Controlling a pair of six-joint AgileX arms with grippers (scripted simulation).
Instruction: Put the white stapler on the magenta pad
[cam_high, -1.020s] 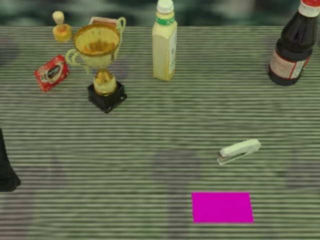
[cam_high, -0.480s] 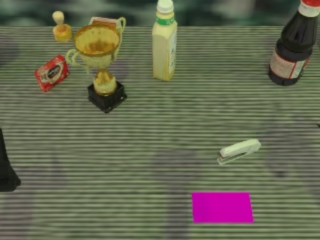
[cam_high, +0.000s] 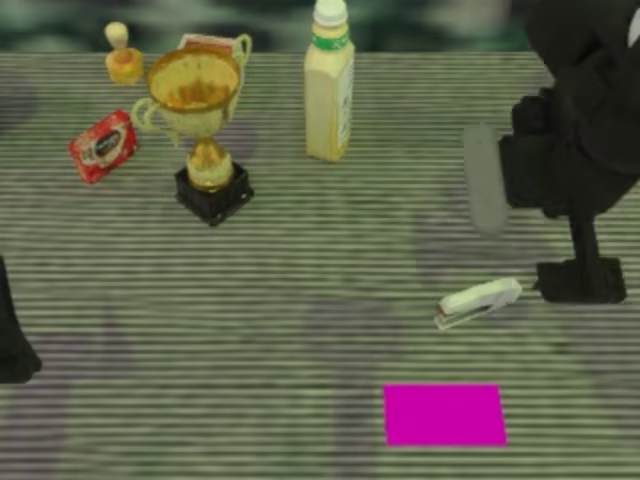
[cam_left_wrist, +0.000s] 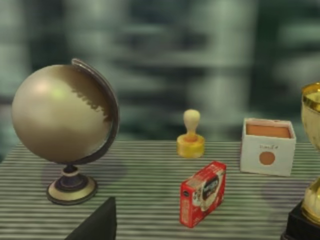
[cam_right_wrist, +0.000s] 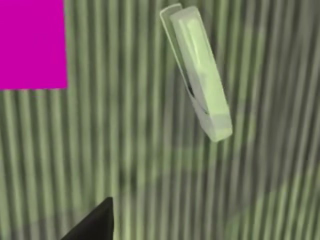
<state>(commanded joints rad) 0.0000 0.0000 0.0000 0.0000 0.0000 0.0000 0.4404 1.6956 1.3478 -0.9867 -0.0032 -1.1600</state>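
Right gripper (cam_high: 580, 280): out over the right side of the table, just to the right of the stapler's right end; whether its fingers are apart or together cannot be told.
White stapler (cam_high: 478, 302): lying flat on the striped table (cam_high: 320, 290), slanted, right end a little farther back; not held, and the right wrist view has it (cam_right_wrist: 197, 72) alone on the cloth.
Magenta pad (cam_high: 445, 414): near edge, right of centre, just nearer than the stapler and apart from it; bare.
Left gripper (cam_high: 12, 350): parked at the left edge; finger state cannot be told.
Far left: gold trophy (cam_high: 200, 130) on a black base, red packet (cam_high: 102, 146) to its left, small yellow stamp (cam_high: 123, 55) behind.
Far centre: cream bottle (cam_high: 329, 85), upright.
Left wrist view: a globe (cam_left_wrist: 62, 125) and a white box (cam_left_wrist: 267, 146).
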